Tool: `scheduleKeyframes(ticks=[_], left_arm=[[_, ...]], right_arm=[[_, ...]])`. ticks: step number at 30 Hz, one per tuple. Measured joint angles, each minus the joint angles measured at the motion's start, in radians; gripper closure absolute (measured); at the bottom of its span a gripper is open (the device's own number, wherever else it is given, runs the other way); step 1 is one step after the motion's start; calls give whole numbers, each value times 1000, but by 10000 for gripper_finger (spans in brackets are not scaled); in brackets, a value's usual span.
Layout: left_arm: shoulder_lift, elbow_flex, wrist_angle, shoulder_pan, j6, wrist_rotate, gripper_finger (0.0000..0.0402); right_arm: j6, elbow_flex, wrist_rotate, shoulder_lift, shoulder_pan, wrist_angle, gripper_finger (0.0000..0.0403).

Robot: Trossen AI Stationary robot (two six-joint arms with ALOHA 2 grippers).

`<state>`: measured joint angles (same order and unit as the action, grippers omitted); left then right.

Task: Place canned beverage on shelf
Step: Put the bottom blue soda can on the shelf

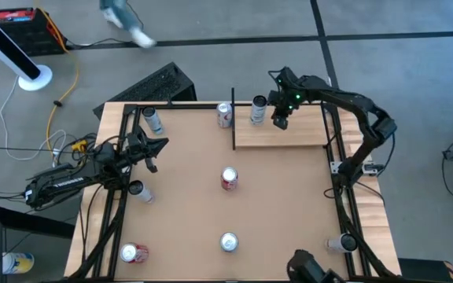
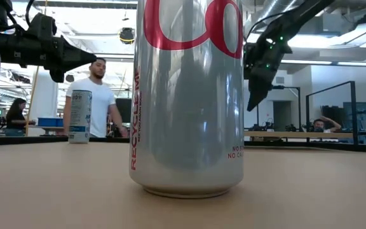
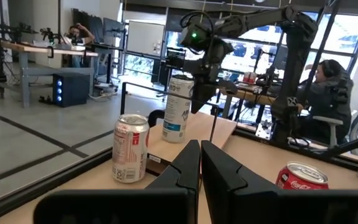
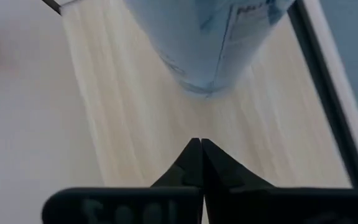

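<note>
Tan tabletop (image 1: 274, 204) carries the pale shelf (image 1: 305, 134) at its far right corner, and the white-and-blue canned beverage (image 1: 259, 111) stands upright at the shelf's far left corner. Just beside it the right gripper (image 1: 280, 119) hovers with fingers pressed together, holding nothing; lifting straight away should spare the can. Near the table's left edge, the left gripper (image 1: 157, 147) waits, fingers together and empty.

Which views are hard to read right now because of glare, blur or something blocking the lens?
Low view: a red-and-silver can fills the centre, blocking the table behind; bright ceiling light silhouettes the arms. Right wrist view: the pale can on the shelf is too close, soft and cropped. Left wrist view: backlit windows, otherwise readable. High view: evenly lit, clear.
</note>
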<state>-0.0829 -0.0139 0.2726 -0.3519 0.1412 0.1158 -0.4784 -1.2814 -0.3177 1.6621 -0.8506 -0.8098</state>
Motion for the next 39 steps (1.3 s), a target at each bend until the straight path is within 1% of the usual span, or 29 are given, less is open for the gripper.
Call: scheduleKeyframes(ticks=[2, 5, 7, 10, 14, 21, 27, 39], left_arm=[[0, 0, 1, 0, -3, 0, 402], [0, 0, 1, 0, -4, 0, 402], [0, 0, 1, 0, -4, 0, 402], [0, 0, 1, 0, -4, 0, 402], [0, 0, 0, 0, -4, 0, 402], [0, 0, -4, 0, -4, 0, 402], [0, 0, -6, 0, -3, 0, 402], [0, 0, -32, 0, 30, 0, 402]], right_arm=[[16, -9, -46, 22, -16, 7, 389], [82, -32, -102, 60, -44, 10, 389], [120, -52, -106, 79, -58, 17, 389], [118, -64, -108, 98, -68, 15, 389], [117, -73, -144, 112, -65, 21, 388], [158, -73, -166, 112, -61, 35, 388], [177, -73, -213, 112, -58, 52, 388], [218, -73, -227, 112, -45, 126, 387]])
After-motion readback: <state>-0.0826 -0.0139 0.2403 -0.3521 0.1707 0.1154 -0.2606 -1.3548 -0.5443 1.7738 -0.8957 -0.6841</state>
